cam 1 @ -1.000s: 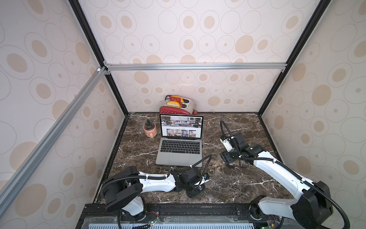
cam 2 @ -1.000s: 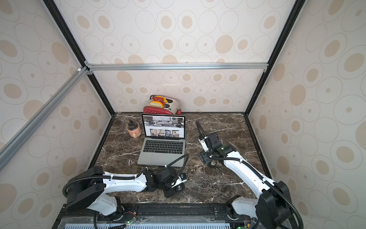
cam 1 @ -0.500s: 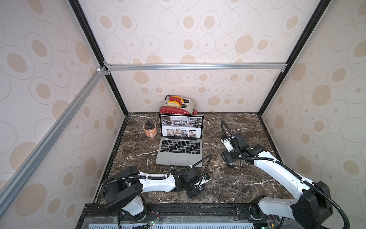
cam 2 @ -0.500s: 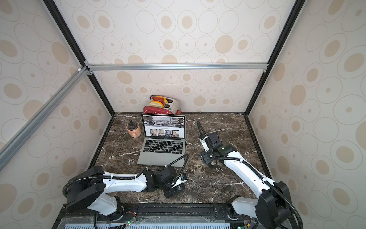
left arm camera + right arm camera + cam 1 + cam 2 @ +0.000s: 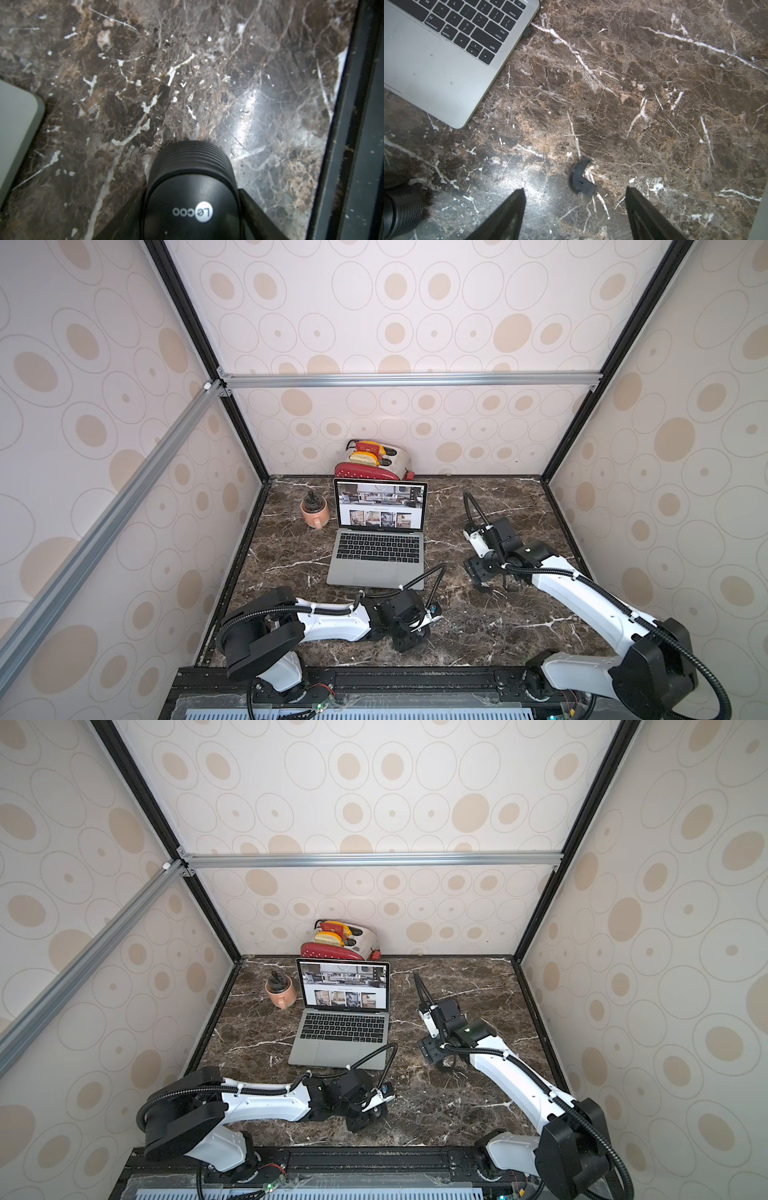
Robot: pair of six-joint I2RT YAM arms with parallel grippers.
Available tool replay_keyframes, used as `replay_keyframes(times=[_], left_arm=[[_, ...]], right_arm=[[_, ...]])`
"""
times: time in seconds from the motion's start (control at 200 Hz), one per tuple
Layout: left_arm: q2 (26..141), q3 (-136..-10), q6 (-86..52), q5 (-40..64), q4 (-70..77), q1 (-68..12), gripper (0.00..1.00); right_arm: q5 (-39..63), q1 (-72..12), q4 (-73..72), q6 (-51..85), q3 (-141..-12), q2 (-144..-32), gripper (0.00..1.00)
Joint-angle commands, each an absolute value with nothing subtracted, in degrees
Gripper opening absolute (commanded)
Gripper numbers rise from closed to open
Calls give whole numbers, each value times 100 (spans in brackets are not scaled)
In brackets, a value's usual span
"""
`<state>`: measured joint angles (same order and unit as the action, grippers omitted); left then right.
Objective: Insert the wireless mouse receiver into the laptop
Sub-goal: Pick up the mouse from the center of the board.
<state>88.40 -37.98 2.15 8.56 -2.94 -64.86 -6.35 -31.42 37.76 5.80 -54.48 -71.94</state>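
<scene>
The open silver-grey laptop (image 5: 376, 568) (image 5: 332, 1052) stands mid-table, screen lit. My left gripper (image 5: 411, 635) (image 5: 362, 1117) lies low in front of it, shut on a black Lecoo mouse (image 5: 191, 187), with a finger (image 5: 252, 207) on each side. My right gripper (image 5: 494, 587) (image 5: 446, 1065) (image 5: 575, 188) hovers to the laptop's right, open and empty. Between its fingertips a dark grey half-round cover (image 5: 581, 179) lies on the marble. A small black stub, seemingly the receiver (image 5: 527, 32), sits against the laptop's (image 5: 436, 72) right edge by the return key. Whether it is in a port I cannot tell.
A pink mug (image 5: 316, 512) stands left of the screen. A red toaster (image 5: 374, 462) sits behind the laptop at the back wall. Patterned walls close in three sides. A black rail (image 5: 357, 124) runs along the table's front edge, close to the mouse.
</scene>
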Motion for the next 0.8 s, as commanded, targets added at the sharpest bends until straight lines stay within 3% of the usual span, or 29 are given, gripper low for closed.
replay_keyframes(times=[0.0, 0.18, 0.335, 0.556, 0.796], left_arm=[[8857, -3756, 280, 914, -368, -6444, 62], [8709, -3731, 197, 844, -464, -6426, 46], [8347, -3755, -113, 915, -488, -6162, 0], [7469, -3795, -769, 1460, -121, -5624, 0], [7431, -4256, -1706, 4227, 247, -4374, 0]], right_arm=[[-638, -3098, 3864, 627, -5449, -7203, 80], [-617, -3092, 3867, 642, -5459, -7170, 79], [-543, -3051, 3900, 673, -5482, -6978, 79], [4, -3028, 3828, 912, -5382, -6386, 79], [1731, -3021, 3093, 1131, -4979, -5420, 78]])
